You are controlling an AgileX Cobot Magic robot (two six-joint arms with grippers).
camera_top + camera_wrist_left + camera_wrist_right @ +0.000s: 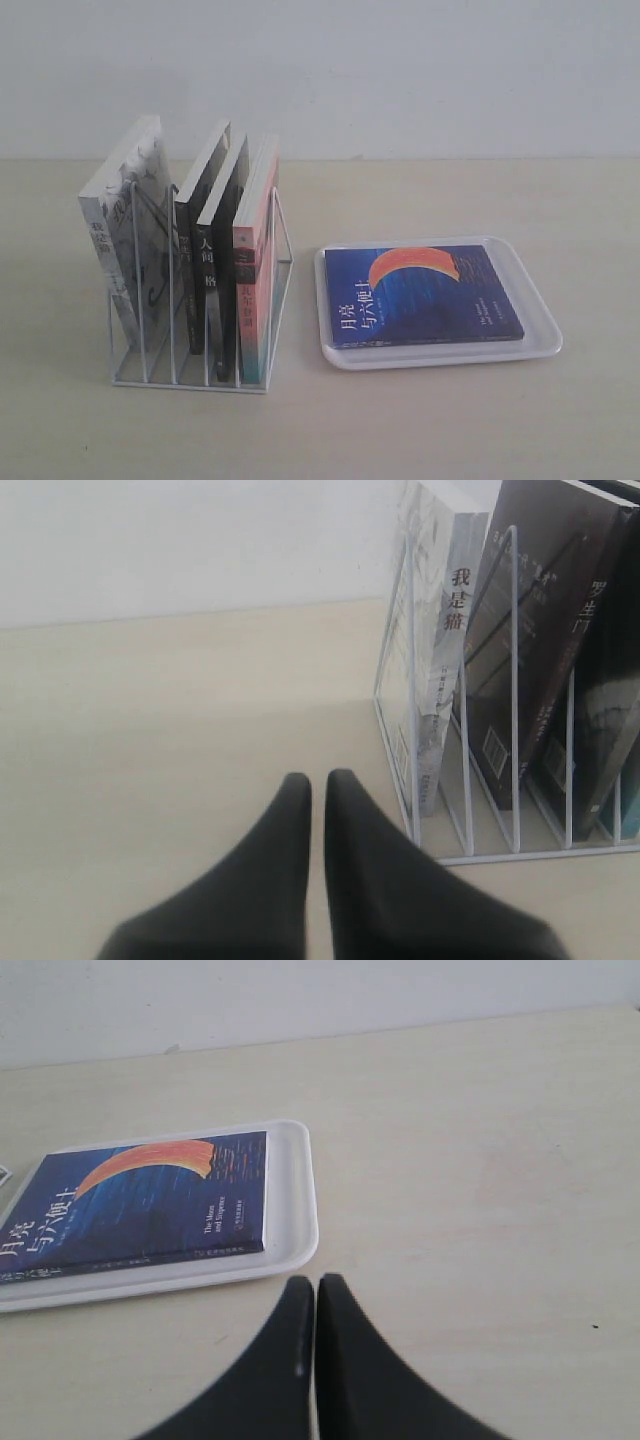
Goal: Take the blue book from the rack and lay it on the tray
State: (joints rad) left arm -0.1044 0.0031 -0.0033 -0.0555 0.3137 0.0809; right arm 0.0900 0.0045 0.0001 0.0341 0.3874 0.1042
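- Tray, glossy white with a raised rim, sits on the pale worktop to the right of the rack in the exterior view, near it but not touching.
- The blue book lies flat inside the tray, cover up, with its orange-red crescent and white lettering showing. It sits toward the tray's rack-side end, leaving a bare white strip at the far end.
- The rack is white wire and stands upright on the worktop, holding 4 books that tilt against its loop dividers.
- At the rack's left end is a white-and-grey book, then 2 black-spined books, then a pink-and-teal book at the end nearest the tray.
- The left gripper has its dark fingers drawn together with only a thin slit between them and nothing clamped. It points at bare worktop just beside the rack's end with the white-and-grey book, clear of the wire.
- The right gripper has its fingers pressed together, also holding nothing. Its tips are close to the tray's rim, by a corner of the blue book, and do not touch the tray.
- A plain white wall runs behind the worktop.
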